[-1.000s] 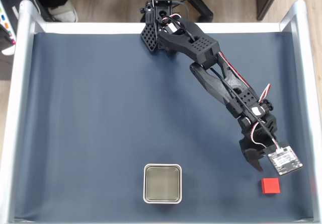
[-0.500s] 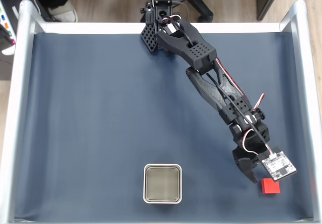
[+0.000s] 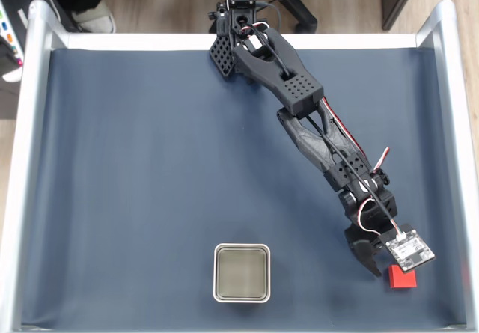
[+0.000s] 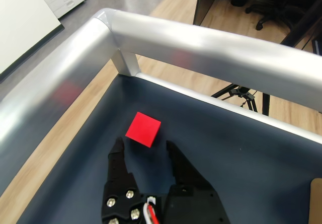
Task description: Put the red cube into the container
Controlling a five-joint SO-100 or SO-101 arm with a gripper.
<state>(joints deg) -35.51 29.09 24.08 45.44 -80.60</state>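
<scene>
The gripper, jaws parted wide, hovers with the small bright red cube just ahead of its fingertips, on the dark blue tabletop.

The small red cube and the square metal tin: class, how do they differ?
The small red cube is a bright solid block; the square metal tin is an open, hollow box with a shiny silver rim and dark inside. The cube looks smaller than the tin. The cube lies beside the gripper; the tin stands apart. Both rest on the dark blue mat.
</scene>
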